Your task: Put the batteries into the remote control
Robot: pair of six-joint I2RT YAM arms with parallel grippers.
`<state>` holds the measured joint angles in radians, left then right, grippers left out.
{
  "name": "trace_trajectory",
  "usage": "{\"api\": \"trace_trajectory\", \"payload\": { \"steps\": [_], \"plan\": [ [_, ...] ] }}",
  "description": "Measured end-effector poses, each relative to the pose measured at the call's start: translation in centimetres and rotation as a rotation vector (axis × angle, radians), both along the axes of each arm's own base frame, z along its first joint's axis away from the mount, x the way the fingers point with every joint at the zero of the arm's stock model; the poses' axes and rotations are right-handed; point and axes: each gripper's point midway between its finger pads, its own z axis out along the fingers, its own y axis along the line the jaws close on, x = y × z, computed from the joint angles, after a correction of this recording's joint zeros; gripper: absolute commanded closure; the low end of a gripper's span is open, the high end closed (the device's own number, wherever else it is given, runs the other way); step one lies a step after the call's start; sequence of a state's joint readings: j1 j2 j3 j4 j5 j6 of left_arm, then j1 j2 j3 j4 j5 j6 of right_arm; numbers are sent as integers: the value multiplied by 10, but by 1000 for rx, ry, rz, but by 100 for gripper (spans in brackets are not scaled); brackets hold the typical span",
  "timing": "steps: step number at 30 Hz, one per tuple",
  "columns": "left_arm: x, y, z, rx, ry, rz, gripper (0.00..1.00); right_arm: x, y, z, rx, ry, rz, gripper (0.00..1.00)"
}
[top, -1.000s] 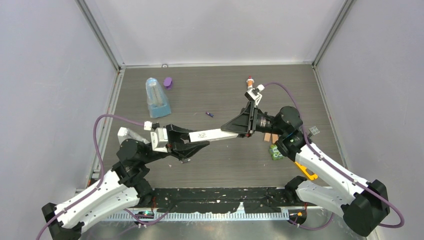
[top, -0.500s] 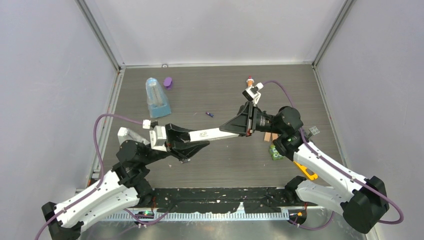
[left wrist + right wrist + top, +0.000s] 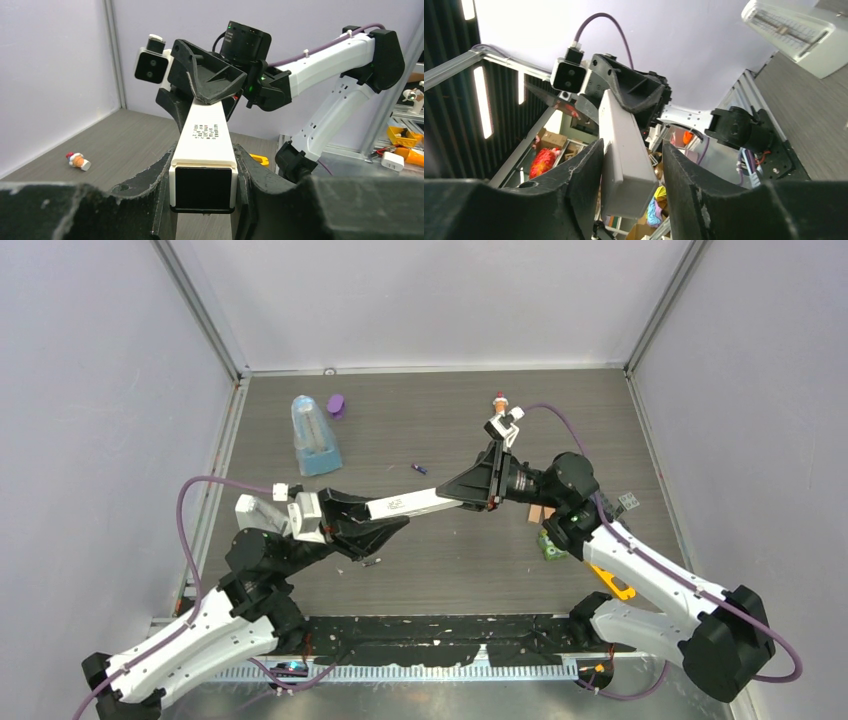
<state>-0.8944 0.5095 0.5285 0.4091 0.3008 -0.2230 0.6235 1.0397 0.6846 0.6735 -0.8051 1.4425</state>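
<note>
White bar (image 3: 415, 503) with a black end is hanging above the table (image 3: 460, 420), bridging the two hands. The left arm is reaching forward and to the right. The left gripper (image 3: 390, 512) is clamping the black end, with one finger pressing on each long side. The right arm is bending at the elbow and pointing its wrist back toward the left. The right gripper (image 3: 455, 495) is straddling the opposite end of the bar. It is not clamping the bar.

A clear blue plastic container is sitting on the table, well beyond the left gripper and to its left. A purple cap (image 3: 336, 405) is sitting just beside its far end. A purple battery (image 3: 419, 469) is lying beyond the bar, between the two grippers.

The left wrist view is adding detail that the overhead view lacks:
- the black end face seated between the fingers (image 3: 155, 200);
- printed text on the bar's upper face;
- a red-and-white bottle (image 3: 77, 160) lying on its side.

The right wrist view is showing a sliver of background between the bar and one finger (image 3: 684, 190).
</note>
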Motion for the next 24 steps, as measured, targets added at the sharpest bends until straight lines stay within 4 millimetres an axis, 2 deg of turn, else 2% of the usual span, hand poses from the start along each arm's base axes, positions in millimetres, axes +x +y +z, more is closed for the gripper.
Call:
{"api": "trace_trajectory", "payload": {
  "steps": [5,11,18,24],
  "plan": [
    [2,4,-2,8,0,26,100,8,-2,-12,-70,-26,-68,42],
    [3,7,-4,32,-5,43,100,11,-6,-17,-123,-73,-114,44],
    [4,11,-14,90,-11,70,100,16,-8,-32,-202,-71,-132,44],
    [6,12,-19,134,-22,81,100,17,-9,-38,-245,-83,-139,37]
  ]
}}
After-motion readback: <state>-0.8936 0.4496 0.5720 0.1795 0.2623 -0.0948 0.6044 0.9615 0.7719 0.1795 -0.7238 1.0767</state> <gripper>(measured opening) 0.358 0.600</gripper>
